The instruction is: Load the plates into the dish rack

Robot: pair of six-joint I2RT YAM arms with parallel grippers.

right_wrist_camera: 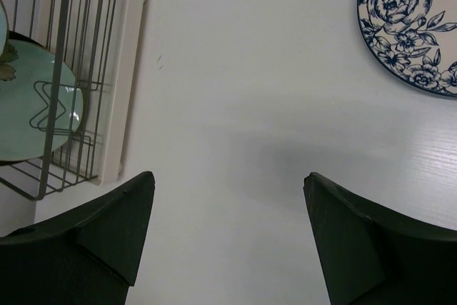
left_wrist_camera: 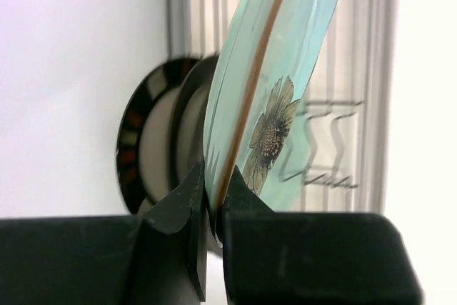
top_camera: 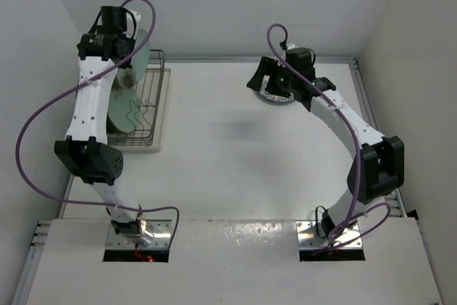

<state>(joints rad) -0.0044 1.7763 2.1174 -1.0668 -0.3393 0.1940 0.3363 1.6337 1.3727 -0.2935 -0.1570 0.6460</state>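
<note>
Left gripper (left_wrist_camera: 211, 198) is clamped on the mint plate (left_wrist_camera: 271, 69) rim, plate upright over the rack (right_wrist_camera: 60, 62). Right gripper (right_wrist_camera: 228, 183) has its jaws wide apart; the blue plate (right_wrist_camera: 410, 26) lies flat on the table (right_wrist_camera: 250, 69) nearby, untouched.

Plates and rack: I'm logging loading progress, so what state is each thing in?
held mint-green plate: on edge, tilted, clamped at its rim.
left gripper: shut on that plate.
racked mint-green plate: standing in the dish rack.
dark-rimmed plates: standing on edge behind the held one.
blue-and-white plate: flat on the table, ungripped.
right gripper: open, empty.
dish rack: partly loaded.
</note>
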